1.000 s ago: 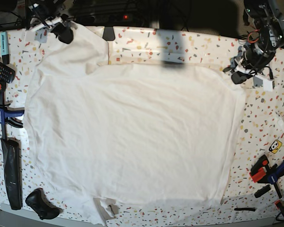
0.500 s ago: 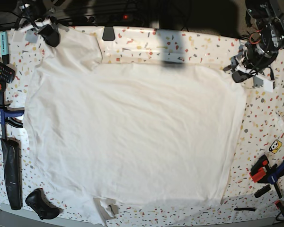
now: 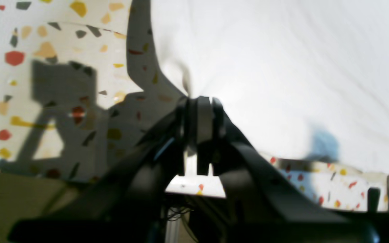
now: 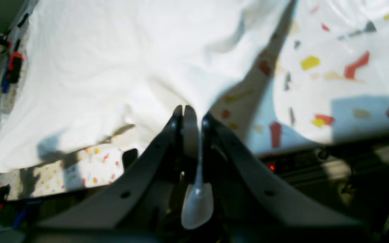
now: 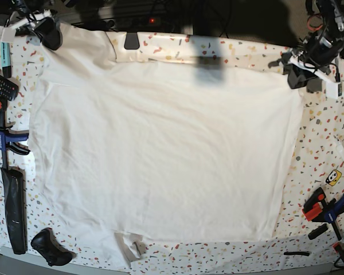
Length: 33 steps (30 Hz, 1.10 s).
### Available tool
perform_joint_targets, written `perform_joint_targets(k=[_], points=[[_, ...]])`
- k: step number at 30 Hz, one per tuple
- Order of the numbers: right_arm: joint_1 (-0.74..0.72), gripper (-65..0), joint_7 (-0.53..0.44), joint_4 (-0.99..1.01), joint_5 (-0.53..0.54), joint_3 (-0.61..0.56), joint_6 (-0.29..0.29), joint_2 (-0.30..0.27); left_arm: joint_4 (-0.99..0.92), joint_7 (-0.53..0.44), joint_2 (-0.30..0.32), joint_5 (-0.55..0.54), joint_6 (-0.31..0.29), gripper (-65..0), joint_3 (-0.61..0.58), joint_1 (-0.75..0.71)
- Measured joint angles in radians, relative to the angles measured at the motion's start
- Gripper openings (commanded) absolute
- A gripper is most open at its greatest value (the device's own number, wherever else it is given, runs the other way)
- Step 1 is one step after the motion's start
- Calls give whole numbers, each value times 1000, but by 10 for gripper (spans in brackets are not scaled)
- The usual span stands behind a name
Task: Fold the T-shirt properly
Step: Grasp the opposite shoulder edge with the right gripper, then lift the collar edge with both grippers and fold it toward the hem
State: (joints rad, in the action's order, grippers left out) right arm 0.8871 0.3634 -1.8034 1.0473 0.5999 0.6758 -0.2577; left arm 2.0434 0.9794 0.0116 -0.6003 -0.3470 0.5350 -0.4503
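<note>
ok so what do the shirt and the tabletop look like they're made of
T-shirt: thin, soft, matte white fabric, probably cotton; it wrinkles finely and puckers where each end effector pinches it. Tabletop: hard, smooth white surface with coloured terrazzo-style flecks; real stone or printed laminate can't be told.

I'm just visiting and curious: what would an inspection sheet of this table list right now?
Surface: speckled tabletop, mostly covered.
Job's things: white T-shirt spread flat, far corners lifted.
Clutter: clamps and remote at one side, more clamps at the other, dark controller at the near edge.
Grippers: left gripper shut on T-shirt; right gripper shut on T-shirt.
Cables: wires behind the table.
Surroundings: dark, unclear.
</note>
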Motion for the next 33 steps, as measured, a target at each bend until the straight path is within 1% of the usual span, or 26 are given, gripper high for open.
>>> perform_joint_targets(k=[4,10,13,16,17,19,21,23,24,26,31,33], points=[[-9,-650,-7,-23,61,0,0,-2,10,-33,0,0,0,-650,0,-3],[-23,-650,-6,-23,55,7,0,-2,10,-37,0,5,0,-650,0,4],[-42,-650,-6,-23,55,37,1,0,10,-37,0,5,0,-650,0,4],[-55,-650,-6,-23,55,82,2,-1,10,-36,0,31,0,-650,0,4],[-53,-650,5,-23,56,97,2,0,10,-35,0,34,0,-650,0,4],[-50,-650,52,-23,94,132,2,6,10,-34,0,34,0,-650,0,2],[-51,-650,85,-23,151,167,2,24,10,-33,-1,31,20,-650,0,-3],[-51,-650,114,-23,186,201,3,43,14,-18,-1,31,24,-650,0,-18],[-51,-650,114,-23,187,212,3,51,20,-2,0,31,25,-650,0,-29],[-50,-650,129,-23,187,225,3,61,41,-5,0,30,25,-650,0,-54],[-50,-650,176,-23,187,225,3,61,126,-25,0,35,23,-650,0,-96],[-50,-650,192,-23,187,225,3,61,137,-26,0,66,23,-650,0,-95]])
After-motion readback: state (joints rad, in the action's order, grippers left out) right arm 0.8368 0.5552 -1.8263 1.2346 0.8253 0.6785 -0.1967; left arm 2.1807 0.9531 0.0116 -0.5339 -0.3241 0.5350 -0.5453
